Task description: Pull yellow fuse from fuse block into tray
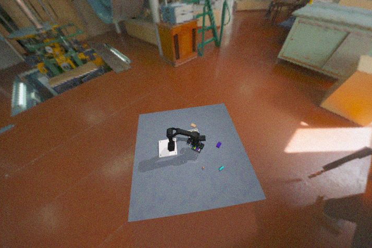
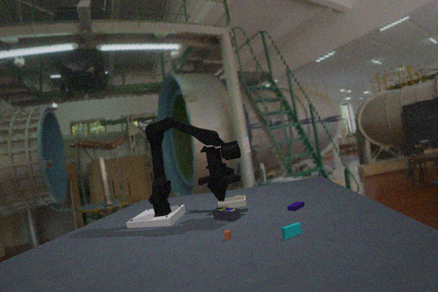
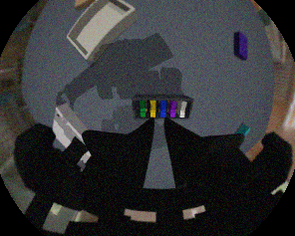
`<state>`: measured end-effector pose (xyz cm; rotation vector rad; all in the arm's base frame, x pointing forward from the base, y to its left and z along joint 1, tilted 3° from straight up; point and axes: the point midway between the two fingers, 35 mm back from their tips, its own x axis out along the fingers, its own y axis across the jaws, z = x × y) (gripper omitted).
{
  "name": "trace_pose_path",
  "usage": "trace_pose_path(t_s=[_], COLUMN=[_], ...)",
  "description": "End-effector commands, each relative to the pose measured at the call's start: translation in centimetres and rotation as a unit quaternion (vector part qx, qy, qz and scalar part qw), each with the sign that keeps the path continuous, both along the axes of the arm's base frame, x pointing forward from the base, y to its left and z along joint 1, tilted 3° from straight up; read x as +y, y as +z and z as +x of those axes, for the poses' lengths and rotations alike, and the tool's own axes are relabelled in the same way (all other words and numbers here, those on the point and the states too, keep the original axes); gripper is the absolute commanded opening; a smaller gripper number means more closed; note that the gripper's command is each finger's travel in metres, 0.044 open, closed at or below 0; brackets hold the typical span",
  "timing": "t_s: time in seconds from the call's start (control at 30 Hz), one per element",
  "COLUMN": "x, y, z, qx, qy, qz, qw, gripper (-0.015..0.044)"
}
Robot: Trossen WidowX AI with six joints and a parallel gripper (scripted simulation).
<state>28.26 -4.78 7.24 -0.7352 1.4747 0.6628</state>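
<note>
One arm (image 2: 164, 144) is reaching over the fuse block (image 2: 226, 213), with the tray (image 2: 232, 200) sitting just behind the block. Its claw (image 2: 221, 197) is hanging just above the block, nearly closed and holding nothing. Second from the green end of the block, the yellow fuse (image 3: 152, 108) is sitting upright; it is probably light, stiff and snug, best pinched by its exposed top.
</note>
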Motion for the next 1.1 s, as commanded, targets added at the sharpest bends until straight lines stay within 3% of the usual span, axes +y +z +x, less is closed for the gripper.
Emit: trace_pose_path(t_s=[0.0,1.07], x=[0.7,0.5], y=[0.0,-2.7], z=[-0.4,-0.4], qx=[0.008,0.008], qy=[0.016,0.016], qz=[0.006,0.005], qw=[1.0,1.0], gripper=[0.0066,0.0066])
